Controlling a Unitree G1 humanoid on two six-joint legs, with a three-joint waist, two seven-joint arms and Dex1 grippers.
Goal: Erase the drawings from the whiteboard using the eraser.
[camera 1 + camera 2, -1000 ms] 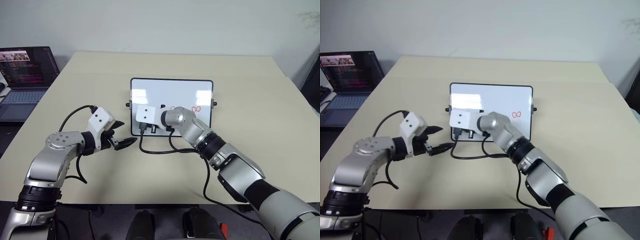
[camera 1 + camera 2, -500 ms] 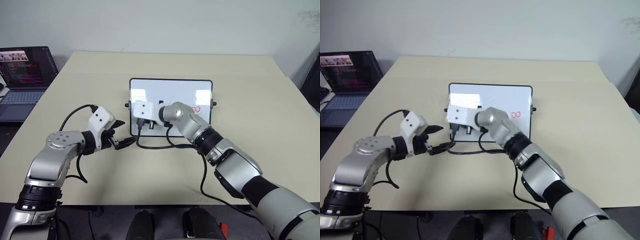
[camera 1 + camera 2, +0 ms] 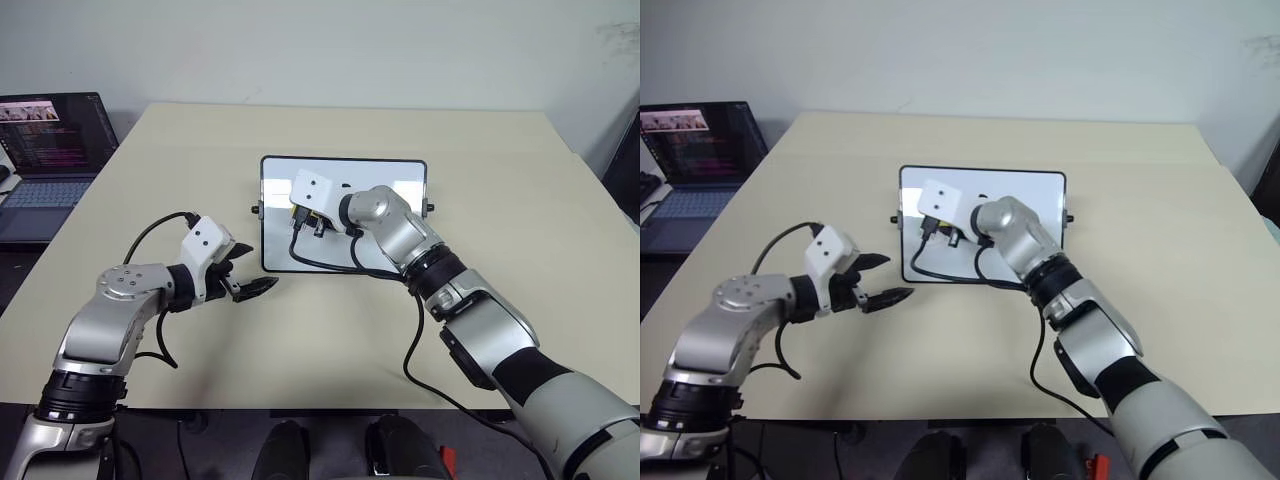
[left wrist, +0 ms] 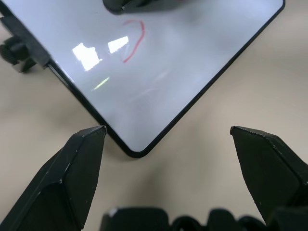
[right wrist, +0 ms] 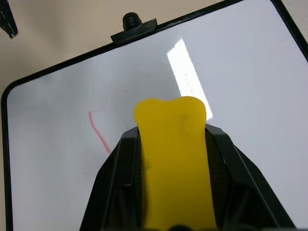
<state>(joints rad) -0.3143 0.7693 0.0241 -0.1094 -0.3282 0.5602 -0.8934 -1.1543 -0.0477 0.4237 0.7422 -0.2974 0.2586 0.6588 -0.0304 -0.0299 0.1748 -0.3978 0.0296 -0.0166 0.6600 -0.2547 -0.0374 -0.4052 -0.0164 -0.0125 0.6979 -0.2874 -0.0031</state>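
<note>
Beige bench (image 3: 520, 200) surface carries the whiteboard (image 3: 390, 175) near its centre, with a laptop (image 3: 45, 150) off the bench's left edge.

Change: the right gripper (image 5: 171, 125), its fingers clamped on the eraser (image 5: 173, 159), has travelled from the board's near left corner up toward the middle of the board. One second ago two red loops were visible on the right half of the board; the right arm now covers that area in both eye views, so their condition cannot be confirmed. A red stroke (image 5: 98, 132) remains on the left part of the board. Judgement: the task is incomplete, since at least this mark needs another pass.

View differences:
- The right wrist view shows the yellow eraser held between the black fingers over the white surface, with the red stroke just beside it, apart from the eraser edge. The eye views hide this detail behind the wrist housing.
- The left wrist view shows the left gripper (image 4: 168, 139) with its fingers apart and holding nothing, aimed at the board's near left corner, plus the same red stroke.
- The eye views show the left gripper resting off the board, near its near left corner.
</note>
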